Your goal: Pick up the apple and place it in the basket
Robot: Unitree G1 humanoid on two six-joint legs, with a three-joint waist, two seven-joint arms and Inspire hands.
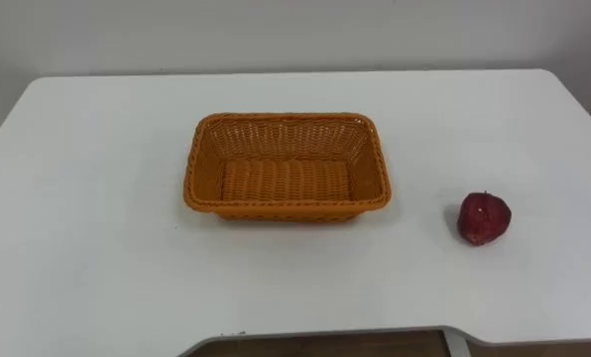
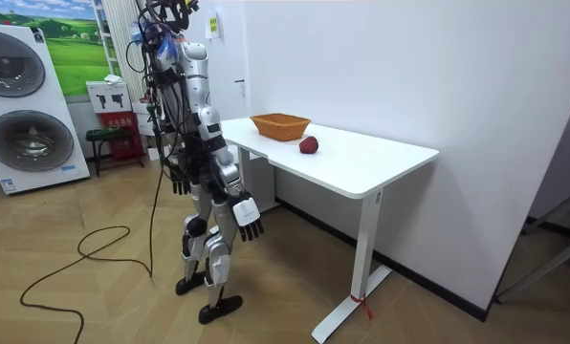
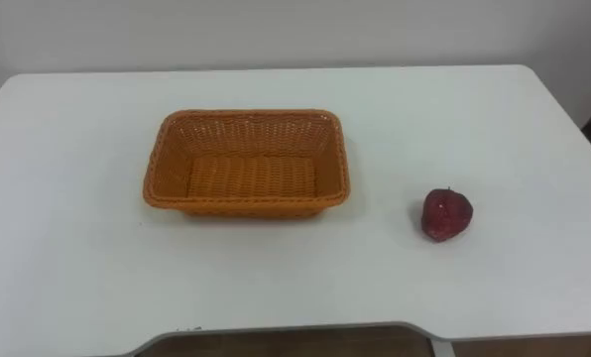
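Note:
A dark red apple (image 1: 484,218) lies on the white table (image 1: 97,218), to the right of an empty orange wicker basket (image 1: 286,118) and a hand's width away from it. The room view has the basket (image 2: 280,125) near the table's middle and the apple nearer the camera. I stand upright just in front of the middle of the table's long side. My right hand (image 2: 250,218) hangs open beside my thigh, below the table top. My left hand (image 2: 178,179) hangs open on my other side.
The table's front edge has a curved cut-out (image 1: 325,337) right before me. A white wall (image 1: 276,30) runs behind the table. In the room view, washing machines (image 2: 27,105) and a small stool (image 2: 103,139) stand behind me on the wooden floor.

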